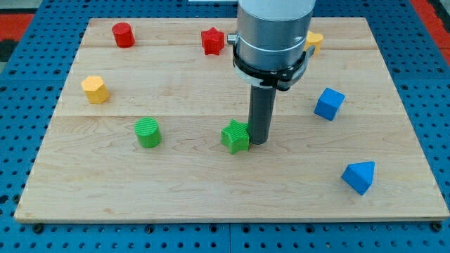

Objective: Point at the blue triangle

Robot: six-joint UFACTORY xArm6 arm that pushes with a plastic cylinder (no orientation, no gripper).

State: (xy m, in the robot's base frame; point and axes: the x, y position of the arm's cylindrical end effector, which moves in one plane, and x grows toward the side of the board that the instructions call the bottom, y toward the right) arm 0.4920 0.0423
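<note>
Blue triangle [359, 176] sits nearest the view's bottom, at the right, well apart from everything else on the surface [211, 190]. My tip [258, 143] is down mid-board, well left of the triangle and a little farther up the view. It is just beside the green star [236, 136], on the star's right (touching or not, cannot tell). Green cylinder [148, 132] lies further left at about the same depth. Blue cube [329, 103] is farther back on the right. Yellow hexagon [95, 89] is at far left. Red cylinder [123, 34] and red star [212, 40] lie along the top edge. A yellow block [314, 41] is half hidden behind the arm. No jaws on this rig, only the rod.
</note>
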